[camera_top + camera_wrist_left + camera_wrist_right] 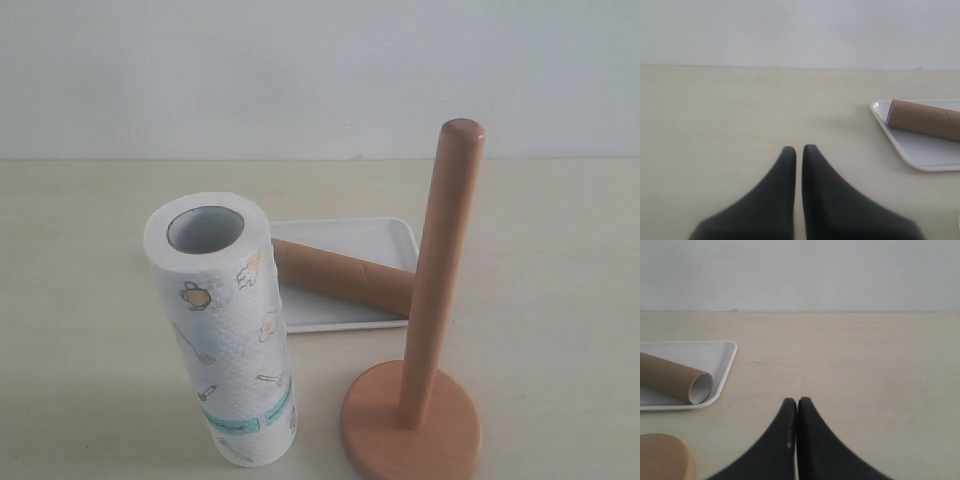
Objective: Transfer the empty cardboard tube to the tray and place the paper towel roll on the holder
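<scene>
Roll (225, 330): upright beside holder (440, 260), unheld
Tube (340, 275): in tray (380, 235), apart from both grippers
Left gripper (799, 150): closed, empty
Right gripper (797, 402): closed, empty

A long brown cardboard tube (345, 278) lies on its side in a small flat white tray (372, 236) with round corners and a low rim. The tube is hollow and pale inside. It lies slanted across the tray. A thick white paper towel roll (232, 340) stands up on the table (80, 300), just in front of the tray. It has little kitchen drawings, a teal band near its bottom and a grey hole at the top. It hides one end of the tube. A light-brown wooden holder (437, 280), a tall pole on a round base, stands near the roll, not touching it. The pole is bare.
</scene>
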You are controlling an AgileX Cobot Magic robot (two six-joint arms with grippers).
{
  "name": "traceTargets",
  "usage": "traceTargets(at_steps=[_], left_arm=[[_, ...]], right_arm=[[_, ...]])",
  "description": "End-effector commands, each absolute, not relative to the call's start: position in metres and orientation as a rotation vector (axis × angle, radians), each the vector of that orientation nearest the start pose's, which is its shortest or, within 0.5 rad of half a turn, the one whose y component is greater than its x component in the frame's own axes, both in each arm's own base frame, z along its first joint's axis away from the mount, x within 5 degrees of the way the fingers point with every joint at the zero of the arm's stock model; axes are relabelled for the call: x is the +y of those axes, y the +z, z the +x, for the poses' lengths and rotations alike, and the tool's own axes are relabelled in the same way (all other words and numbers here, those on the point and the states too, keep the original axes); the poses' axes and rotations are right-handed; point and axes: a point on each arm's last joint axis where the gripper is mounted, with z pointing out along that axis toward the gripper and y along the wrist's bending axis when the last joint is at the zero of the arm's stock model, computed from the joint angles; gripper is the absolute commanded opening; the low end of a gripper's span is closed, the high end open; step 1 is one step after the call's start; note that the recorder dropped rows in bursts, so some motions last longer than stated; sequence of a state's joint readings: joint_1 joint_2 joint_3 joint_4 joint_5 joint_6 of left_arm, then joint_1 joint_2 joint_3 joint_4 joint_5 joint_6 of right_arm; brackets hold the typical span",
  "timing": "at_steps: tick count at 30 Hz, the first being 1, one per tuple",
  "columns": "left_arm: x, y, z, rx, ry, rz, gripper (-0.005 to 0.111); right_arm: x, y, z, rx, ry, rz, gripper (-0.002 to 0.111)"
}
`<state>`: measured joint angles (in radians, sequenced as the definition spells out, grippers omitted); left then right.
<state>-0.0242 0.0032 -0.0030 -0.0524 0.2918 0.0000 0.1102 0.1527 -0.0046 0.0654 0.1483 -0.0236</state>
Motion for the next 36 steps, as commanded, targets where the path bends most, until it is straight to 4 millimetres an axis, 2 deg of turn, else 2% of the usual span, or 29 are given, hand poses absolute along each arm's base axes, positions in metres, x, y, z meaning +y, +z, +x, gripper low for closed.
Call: traceTargets(at_steps=[1,7,11,19,36], left_arm=[[-0.003,0.187,0.055,1.775,-0.075,-0.020,0.004],[-0.003,0.187,0.055,1.775,-0.075,-0.020,0.004],[-0.003,0.187,0.055,1.775,-0.075,-0.020,0.004],[-0.003,0.187,0.055,1.775,-0.075,-0.020,0.004],[-0.003,0.187,0.055,1.775,-0.075,-0.020,0.004]], right_arm=[[0.009,0.189,0.066,1.803,0.114,-0.080,0.000],[0.007,0.183,0.059,1.843,0.094,-0.064,0.000],[0.006,0.184,0.054,1.809,0.093,-0.056,0.000],[0.003,0.184,0.054,1.809,0.055,-0.003,0.000],[0.003,0.184,0.054,1.810,0.057,-0.005,0.000]])
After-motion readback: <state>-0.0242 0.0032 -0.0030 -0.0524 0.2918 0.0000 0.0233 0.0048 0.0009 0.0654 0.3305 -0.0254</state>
